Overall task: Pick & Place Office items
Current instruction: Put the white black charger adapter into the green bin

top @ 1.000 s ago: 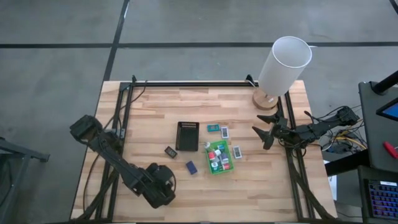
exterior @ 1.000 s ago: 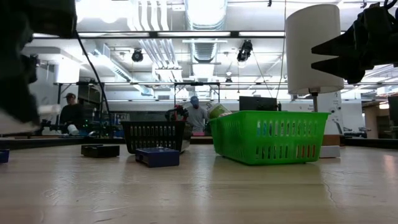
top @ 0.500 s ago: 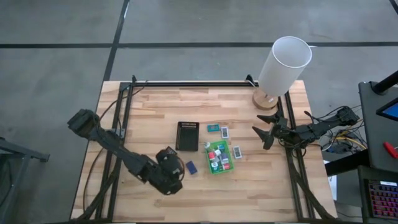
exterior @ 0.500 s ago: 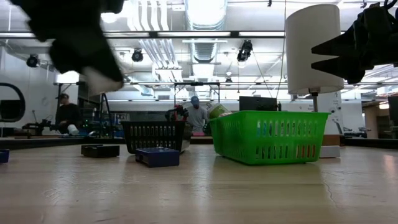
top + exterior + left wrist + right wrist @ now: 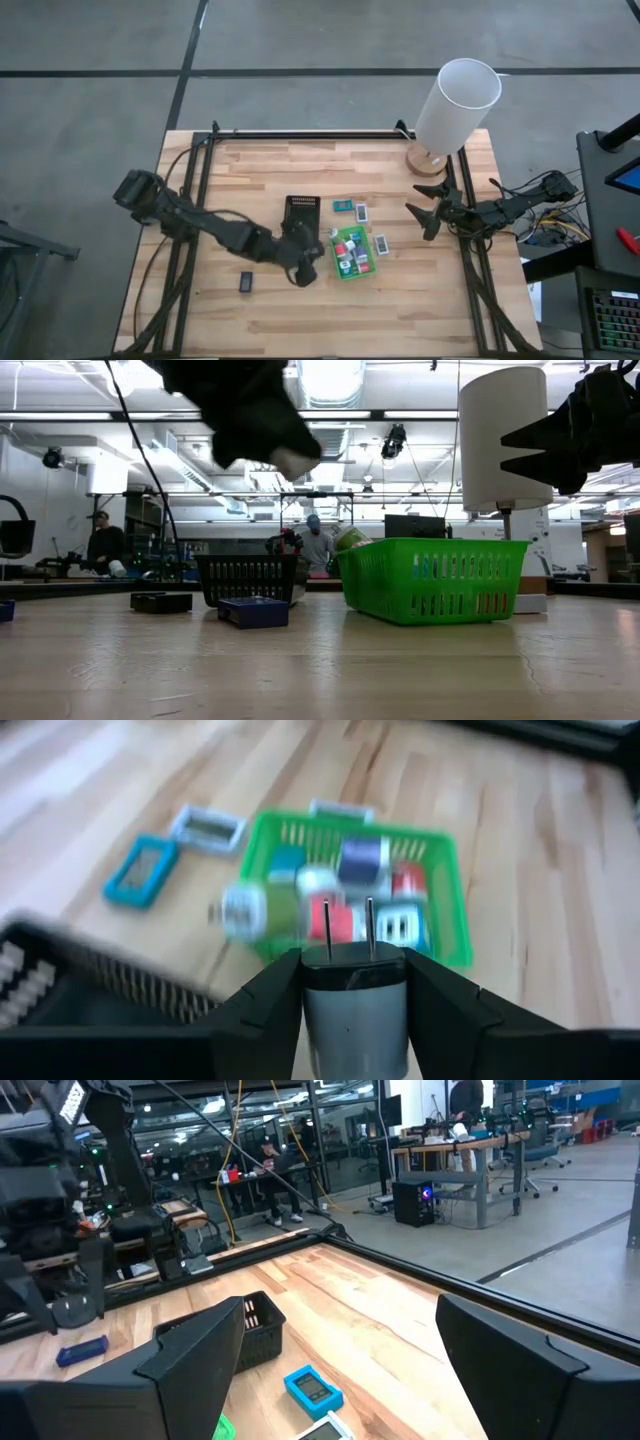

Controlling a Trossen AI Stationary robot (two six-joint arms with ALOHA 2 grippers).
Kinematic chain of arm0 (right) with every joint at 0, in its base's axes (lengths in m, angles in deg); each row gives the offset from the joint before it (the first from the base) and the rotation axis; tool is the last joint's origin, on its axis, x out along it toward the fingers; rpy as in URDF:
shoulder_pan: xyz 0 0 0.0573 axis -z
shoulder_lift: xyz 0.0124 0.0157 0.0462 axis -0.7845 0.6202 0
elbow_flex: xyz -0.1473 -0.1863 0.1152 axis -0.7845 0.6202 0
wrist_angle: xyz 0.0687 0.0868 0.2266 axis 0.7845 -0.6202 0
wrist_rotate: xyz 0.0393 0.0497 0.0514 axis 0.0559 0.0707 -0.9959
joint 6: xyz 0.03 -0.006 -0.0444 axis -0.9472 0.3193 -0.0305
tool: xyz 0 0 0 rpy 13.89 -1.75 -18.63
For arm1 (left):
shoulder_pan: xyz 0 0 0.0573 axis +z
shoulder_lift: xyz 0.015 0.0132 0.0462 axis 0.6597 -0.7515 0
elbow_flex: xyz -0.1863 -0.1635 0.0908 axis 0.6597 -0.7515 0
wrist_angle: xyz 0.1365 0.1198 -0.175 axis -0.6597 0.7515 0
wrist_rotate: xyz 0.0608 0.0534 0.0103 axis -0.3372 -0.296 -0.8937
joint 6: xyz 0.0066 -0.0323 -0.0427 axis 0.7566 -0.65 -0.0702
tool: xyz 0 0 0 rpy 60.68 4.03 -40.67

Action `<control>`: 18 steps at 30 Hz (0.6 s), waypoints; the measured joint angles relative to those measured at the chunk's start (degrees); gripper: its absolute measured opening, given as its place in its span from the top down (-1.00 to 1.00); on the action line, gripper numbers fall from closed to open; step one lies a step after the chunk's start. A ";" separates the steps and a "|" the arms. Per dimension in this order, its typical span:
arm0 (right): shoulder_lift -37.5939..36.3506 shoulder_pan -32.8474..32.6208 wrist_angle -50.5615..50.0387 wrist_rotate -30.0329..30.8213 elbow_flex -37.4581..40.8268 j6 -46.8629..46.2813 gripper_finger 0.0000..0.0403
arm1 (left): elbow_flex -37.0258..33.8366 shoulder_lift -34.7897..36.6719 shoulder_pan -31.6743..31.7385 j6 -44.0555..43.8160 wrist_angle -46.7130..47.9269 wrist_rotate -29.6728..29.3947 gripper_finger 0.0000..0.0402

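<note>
My left gripper hangs above the table just left of the bright green tray, shut on a small grey plug block with two metal prongs. In the low view it is the pale piece at the gripper's tip. The green tray holds several white, red, teal and purple office items. A teal piece and two white packets lie flat beside it. My right gripper waits open at the table's right edge. My left gripper pinches the grey plug block by its two opposite sides between its two fingers. The prongs stick out forward past the fingertips. The fingers slant down from the table's left. The block is lifted clear of the table.
The black ribbed tray stands left of the green tray. A dark piece lies nearer the front edge. A black piece and a dark blue piece show in the low view. A white-shaded lamp stands at the far right.
My left gripper has swung from the table's near left toward the right and upward, ending next to the green tray, and has rolled about its own line. The grey plug block went with it, clear of the table. A dark piece shows where the arm was.
</note>
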State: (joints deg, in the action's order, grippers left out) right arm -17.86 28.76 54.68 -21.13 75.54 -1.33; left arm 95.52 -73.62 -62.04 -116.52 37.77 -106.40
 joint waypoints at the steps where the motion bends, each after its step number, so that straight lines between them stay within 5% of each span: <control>1: 0.00 -0.01 -0.01 0.01 0.00 0.02 -0.64 | 0.00 0.00 1.06 2.12 -1.59 1.28 0.24; 6: 0.00 -0.01 -0.01 0.00 0.00 0.00 -0.62 | 0.00 -0.74 5.46 8.01 -8.11 6.92 0.25; 18: 0.04 0.00 0.01 0.01 0.00 0.01 -0.59 | 0.13 -10.09 8.81 18.55 -24.94 10.37 0.24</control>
State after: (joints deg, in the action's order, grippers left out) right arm -17.82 28.76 54.69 -21.12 75.54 -1.32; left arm 95.65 -83.70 -53.23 -97.97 12.83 -96.03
